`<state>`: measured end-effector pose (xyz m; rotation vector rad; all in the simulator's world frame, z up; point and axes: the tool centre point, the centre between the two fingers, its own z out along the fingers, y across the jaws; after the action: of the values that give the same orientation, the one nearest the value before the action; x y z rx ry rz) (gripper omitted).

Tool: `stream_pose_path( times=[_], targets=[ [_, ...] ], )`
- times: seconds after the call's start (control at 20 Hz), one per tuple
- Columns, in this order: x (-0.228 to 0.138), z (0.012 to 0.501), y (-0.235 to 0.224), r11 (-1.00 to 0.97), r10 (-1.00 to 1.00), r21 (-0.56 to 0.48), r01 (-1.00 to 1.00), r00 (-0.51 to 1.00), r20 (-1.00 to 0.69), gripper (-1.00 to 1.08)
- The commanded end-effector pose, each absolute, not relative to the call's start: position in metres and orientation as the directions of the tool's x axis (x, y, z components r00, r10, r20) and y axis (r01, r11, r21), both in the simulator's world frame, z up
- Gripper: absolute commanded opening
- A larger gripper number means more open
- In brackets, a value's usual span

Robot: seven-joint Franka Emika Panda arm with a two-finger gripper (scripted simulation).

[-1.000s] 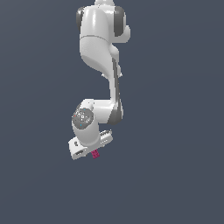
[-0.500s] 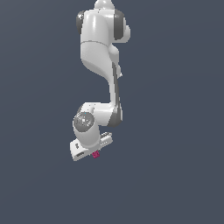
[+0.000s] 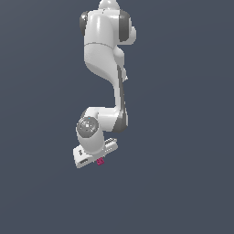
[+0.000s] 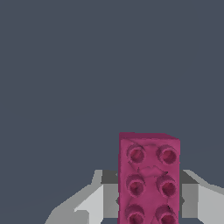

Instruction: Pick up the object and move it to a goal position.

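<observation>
The object, a tiny magenta-pink studded brick point(image 4: 148, 175), fills the lower middle of the wrist view. It sits between the two fingers of my white gripper point(image 4: 148, 197). The grey pads point(image 4: 110, 192) lie against both of its long sides, so the gripper is shut on it. In the exterior view only a small part of the brick point(image 3: 100, 161) shows, under the hand of my gripper point(image 3: 97, 158), low in the middle of the picture. The fingers themselves are hidden there by the hand.
The white arm point(image 3: 105, 59) hangs down from the top of the exterior view. Around it there is only a plain dark grey-blue surface point(image 3: 183, 137). No goal marker shows.
The hand has come down slightly toward the brick over the last second. The brick has stayed in about the same place.
</observation>
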<state>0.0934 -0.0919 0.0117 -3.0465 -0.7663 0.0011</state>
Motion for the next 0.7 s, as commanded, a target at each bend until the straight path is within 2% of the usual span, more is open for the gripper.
stream_pose_path(
  times=[0.0,0.35,0.65],
  targets=[
    [0.093,0.012,-0.090,-0.881,0.473,0.000,0.473,0.881,0.000,-1.00],
    [0.085,0.016,-0.069,-0.881,0.473,0.000,0.473,0.881,0.000,-1.00],
    [0.070,0.025,-0.027,-0.881,0.473,0.000,0.473,0.881,0.000,-1.00]
  ],
)
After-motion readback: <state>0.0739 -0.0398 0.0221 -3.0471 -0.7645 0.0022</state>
